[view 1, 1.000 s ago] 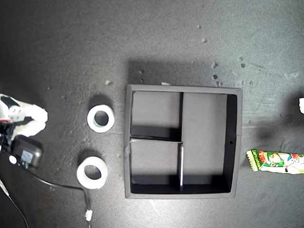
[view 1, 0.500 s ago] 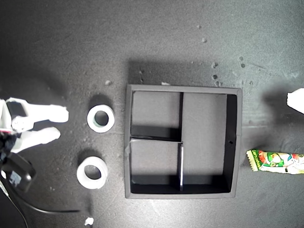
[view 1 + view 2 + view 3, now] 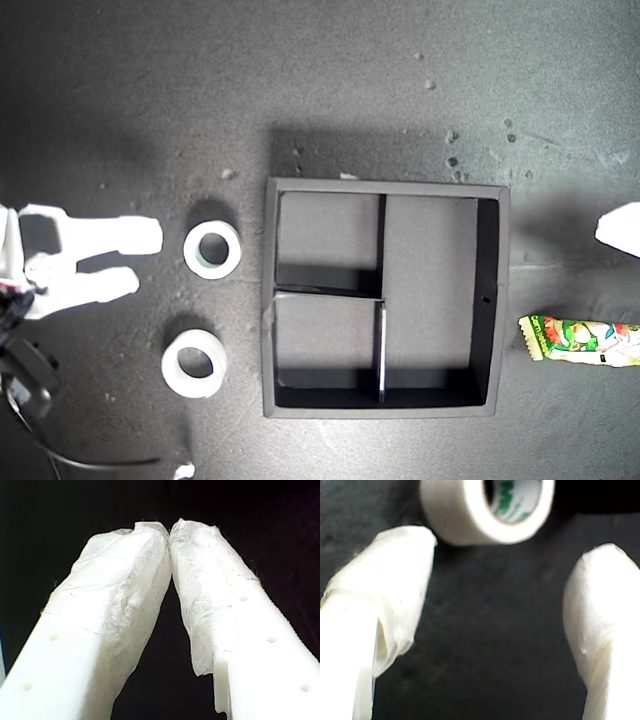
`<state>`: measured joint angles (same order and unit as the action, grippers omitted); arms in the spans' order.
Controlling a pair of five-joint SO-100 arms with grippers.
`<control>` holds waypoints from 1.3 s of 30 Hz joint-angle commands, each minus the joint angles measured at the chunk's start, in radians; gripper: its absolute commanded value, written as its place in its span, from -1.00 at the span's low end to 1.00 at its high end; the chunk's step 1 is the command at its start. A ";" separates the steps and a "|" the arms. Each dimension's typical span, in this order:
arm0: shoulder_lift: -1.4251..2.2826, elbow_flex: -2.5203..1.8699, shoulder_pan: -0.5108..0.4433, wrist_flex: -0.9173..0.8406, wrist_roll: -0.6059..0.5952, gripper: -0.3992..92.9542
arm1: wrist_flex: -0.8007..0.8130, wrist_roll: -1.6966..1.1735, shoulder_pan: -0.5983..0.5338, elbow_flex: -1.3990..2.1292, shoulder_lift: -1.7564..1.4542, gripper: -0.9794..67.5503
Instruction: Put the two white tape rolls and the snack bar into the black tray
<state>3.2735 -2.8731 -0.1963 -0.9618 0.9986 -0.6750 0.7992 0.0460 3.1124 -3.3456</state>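
The black tray (image 3: 492, 300) sits in the middle of the dark table (image 3: 330, 90), square to the exterior view, its two small sections on that view's left and the long one on its right, all with nothing in them. Both white tape rolls lie flat off the tray's left wall in the exterior view, holes facing up: the upper roll (image 3: 212, 249) near the wall, the lower roll (image 3: 194, 363) a little further out and apart from it.

My second gripper (image 3: 148, 260) comes in from the exterior view's left edge with its jaws spread wide, tips pointing at the upper roll and just short of it; its wrist view shows that roll (image 3: 487, 510) just beyond the parted, empty fingers (image 3: 395, 580).

The snack bar (image 3: 582, 340) lies off the tray's right wall in the exterior view, well apart from the rolls, its long axis running left to right, one crimped end towards the tray.

My first gripper (image 3: 170, 530) has its padded tips pressed together, holding nothing.
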 commanded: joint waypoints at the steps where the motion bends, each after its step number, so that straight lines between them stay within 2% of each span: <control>1: -0.207 0.147 -0.054 0.061 -0.002 -0.56 | 0.005 0.046 0.014 0.012 -0.006 -0.98; 9: -0.971 0.552 -0.098 0.140 -0.052 -0.54 | -0.025 0.046 -0.005 0.012 -0.006 -0.98; 18: -1.384 0.793 -0.066 0.120 -0.089 -0.56 | -0.043 0.057 -0.029 0.012 -0.006 -0.98; 28: -1.531 0.890 -0.011 0.035 -0.061 -0.56 | -0.037 0.051 -0.060 0.012 -0.006 -0.98; 39: -1.514 0.856 -0.011 0.037 -0.051 -0.57 | -0.037 0.048 -0.063 0.012 -0.006 -0.98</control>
<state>1.7472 -2.0249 -0.2102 -0.9204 0.9311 -0.7194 0.8514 -0.0107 3.1124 -3.3456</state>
